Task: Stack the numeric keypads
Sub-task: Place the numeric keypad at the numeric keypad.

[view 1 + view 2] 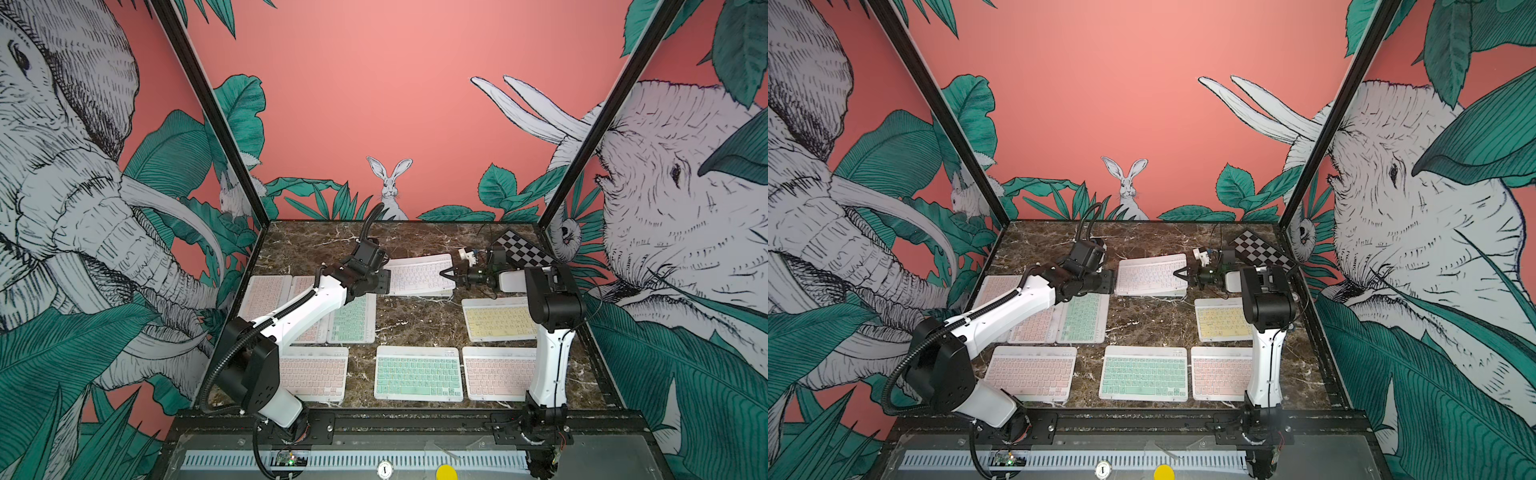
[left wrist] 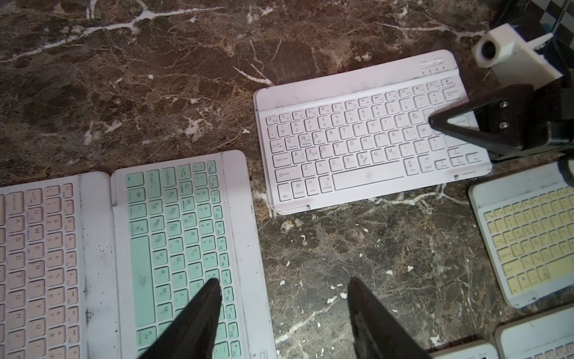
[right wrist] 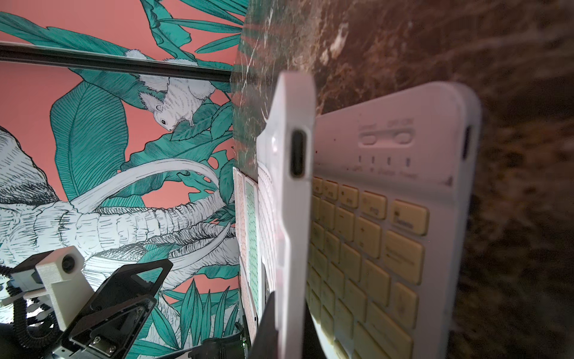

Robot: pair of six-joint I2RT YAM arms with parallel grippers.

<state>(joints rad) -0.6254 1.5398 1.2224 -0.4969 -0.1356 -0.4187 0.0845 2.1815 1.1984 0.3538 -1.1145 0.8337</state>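
right gripper (image 1: 444,274) pinches white keypad (image 1: 415,274) edge

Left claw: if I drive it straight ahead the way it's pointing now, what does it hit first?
Most likely the nearest end of the white keypad, just past a strip of bare marble table. The left claw is open and empty; its height against that edge is unclear.

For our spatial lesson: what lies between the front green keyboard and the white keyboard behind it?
Only bare tabletop separates green keyboard and white keyboard, shown in both top views.
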